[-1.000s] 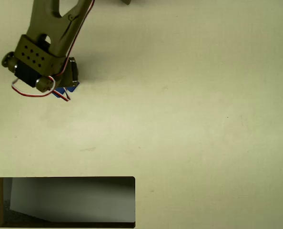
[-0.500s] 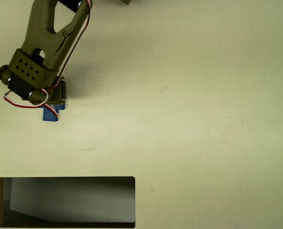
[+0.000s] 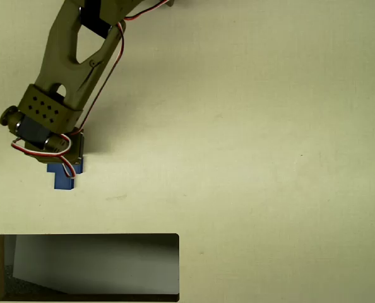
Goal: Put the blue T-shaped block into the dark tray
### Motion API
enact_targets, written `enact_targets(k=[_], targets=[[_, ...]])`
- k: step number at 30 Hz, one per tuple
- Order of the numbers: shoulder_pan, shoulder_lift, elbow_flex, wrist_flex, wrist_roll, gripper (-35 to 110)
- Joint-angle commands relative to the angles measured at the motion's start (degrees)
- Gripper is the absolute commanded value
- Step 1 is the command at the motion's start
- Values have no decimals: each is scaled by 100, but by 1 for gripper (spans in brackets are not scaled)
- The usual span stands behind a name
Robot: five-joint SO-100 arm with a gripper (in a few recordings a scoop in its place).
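You're looking down on a plain pale cream table point(image 3: 269, 158), matte, with a few faint smudges and specks; soft, even light falls on it, casting only mild shadows

Between the blue block point(image 3: 64, 176) under your pincer point(image 3: 62, 165) and the dark tray point(image 3: 86, 237) at the lower left of the overhead view you have a bare strip of table point(image 3: 250, 158) with nothing standing in it. The tray's thin black rim is the only edge across that way. To the right, the table lies open.
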State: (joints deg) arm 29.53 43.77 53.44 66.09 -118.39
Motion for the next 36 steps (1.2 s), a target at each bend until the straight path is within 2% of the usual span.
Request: enact_targets(k=[1,5,11,28,36], targets=[[343,334,475,-343,-703,0],[694,185,439,-738,-1195,0],[747,-360,-229,-870,-1169,0],[-396,-571,-571,-949,264,0],[-1099,-1046,-1389,-967,1107,0]])
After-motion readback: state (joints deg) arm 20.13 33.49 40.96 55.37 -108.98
